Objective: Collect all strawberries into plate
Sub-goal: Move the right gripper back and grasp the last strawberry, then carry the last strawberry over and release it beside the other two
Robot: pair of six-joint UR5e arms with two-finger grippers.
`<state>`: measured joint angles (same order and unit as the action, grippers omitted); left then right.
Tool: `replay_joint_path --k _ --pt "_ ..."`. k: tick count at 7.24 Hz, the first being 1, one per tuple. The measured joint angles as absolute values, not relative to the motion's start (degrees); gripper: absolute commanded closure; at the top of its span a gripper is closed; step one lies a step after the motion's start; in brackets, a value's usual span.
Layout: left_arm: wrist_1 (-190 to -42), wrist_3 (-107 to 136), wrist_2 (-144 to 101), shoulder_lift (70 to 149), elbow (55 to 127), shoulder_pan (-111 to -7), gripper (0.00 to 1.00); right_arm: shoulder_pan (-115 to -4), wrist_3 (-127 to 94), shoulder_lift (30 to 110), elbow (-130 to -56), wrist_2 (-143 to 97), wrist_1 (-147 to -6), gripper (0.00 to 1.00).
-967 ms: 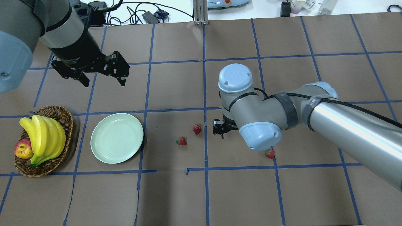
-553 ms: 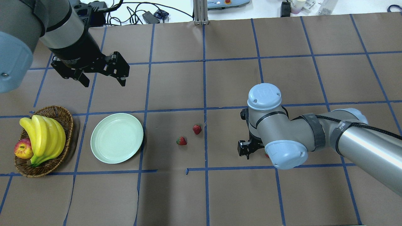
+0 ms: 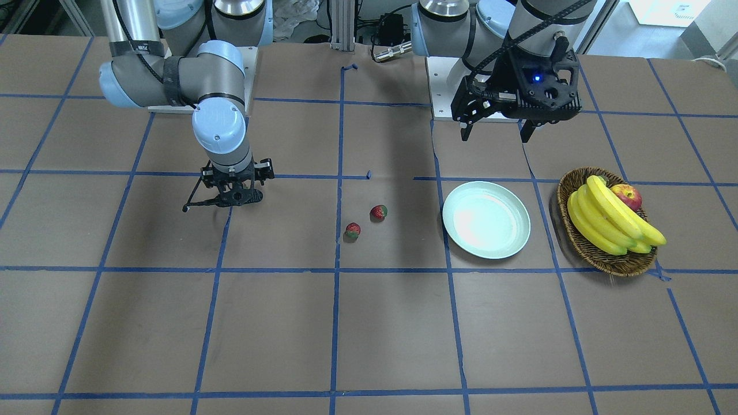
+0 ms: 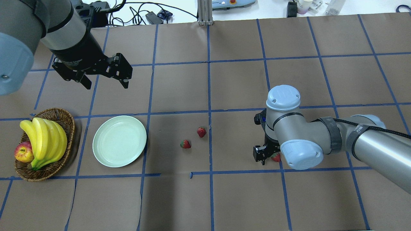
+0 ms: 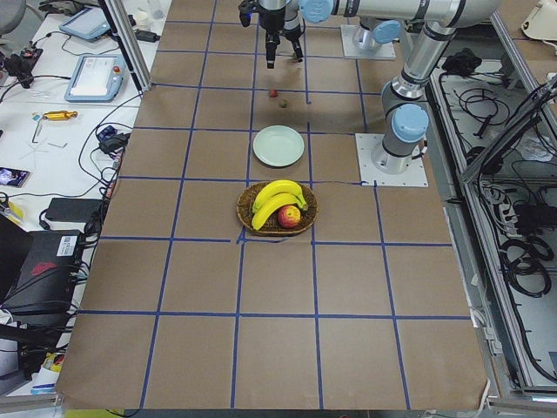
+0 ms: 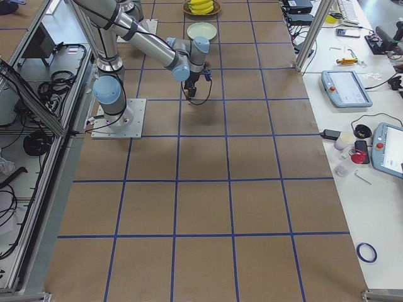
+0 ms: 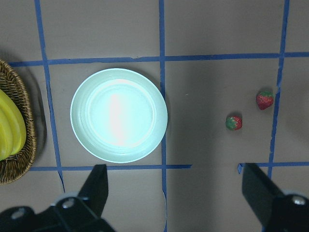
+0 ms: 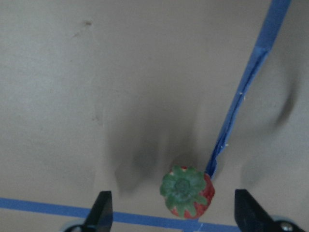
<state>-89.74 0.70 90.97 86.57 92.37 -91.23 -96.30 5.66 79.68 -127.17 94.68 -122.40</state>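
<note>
Having slid rightward since before, right gripper (image 8: pixel 173 215) is hovering wide open, one strawberry (image 8: pixel 187 192) lying between its fingertips (image 8: pixel 102 210).

The right claw (image 8: pixel 173 212) is hanging low over the bench (image 4: pixel 240 80) with its fingers spread wide, one strawberry (image 8: pixel 187 192) lying in the gap, touching neither. Toward the plate (image 4: pixel 119 141), a second strawberry (image 4: pixel 201 132) and a third strawberry (image 4: pixel 185 144) are sitting in the open stretch. The basket (image 4: pixel 69 119) is standing just beside the plate's left. The left claw (image 4: pixel 105 81) is hovering high beyond the plate, fingers apart.
</note>
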Motion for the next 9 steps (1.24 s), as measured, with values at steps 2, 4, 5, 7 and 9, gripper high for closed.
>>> replay_joint_path --k 2,4,5,7,9 --pt "-89.7 0.7 91.0 86.6 92.4 -91.2 0.00 -96.3 5.7 79.2 -127.2 95.1 -122.9 1.00" --pt "-89.7 0.7 91.0 86.6 92.4 -91.2 0.00 -96.2 4.7 79.4 -127.0 94.8 -123.3 1.00" --pt "-89.7 0.7 91.0 86.6 92.4 -91.2 0.00 -96.4 3.4 79.6 -126.5 93.7 -124.5 1.00" --pt "-89.7 0.7 90.9 86.6 92.4 -91.2 0.00 -98.4 -3.1 79.2 -121.7 87.6 -126.4 1.00" --pt "-89.7 0.6 91.0 86.5 92.3 -91.2 0.00 -105.3 -13.1 74.7 -112.0 82.4 -126.3 1.00"
